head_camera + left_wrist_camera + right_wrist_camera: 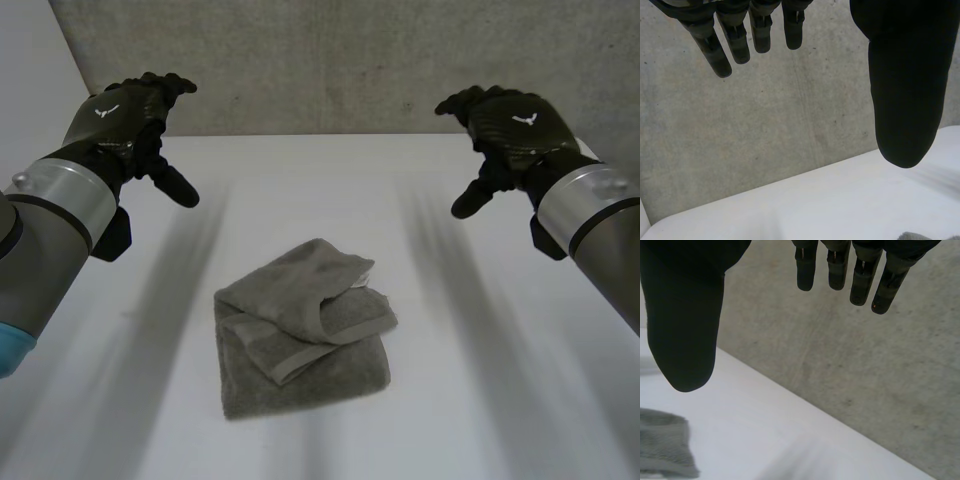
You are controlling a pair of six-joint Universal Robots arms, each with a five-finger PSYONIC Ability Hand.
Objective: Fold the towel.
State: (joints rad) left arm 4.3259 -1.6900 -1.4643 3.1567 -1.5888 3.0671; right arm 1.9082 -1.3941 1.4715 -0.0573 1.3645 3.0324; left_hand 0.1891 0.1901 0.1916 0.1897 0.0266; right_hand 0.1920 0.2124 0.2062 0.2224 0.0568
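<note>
A grey towel lies in a loose, crumpled fold in the middle of the white table. My left hand hovers high above the table's far left, well clear of the towel, open with nothing in it. My right hand hovers at the far right at the same height, also open and holding nothing. In the left wrist view the fingers and thumb hang straight and apart. The right wrist view has its fingers and thumb spread too, with a towel corner below the thumb.
A grey concrete wall stands behind the table's far edge. Bare white table surface lies on every side of the towel.
</note>
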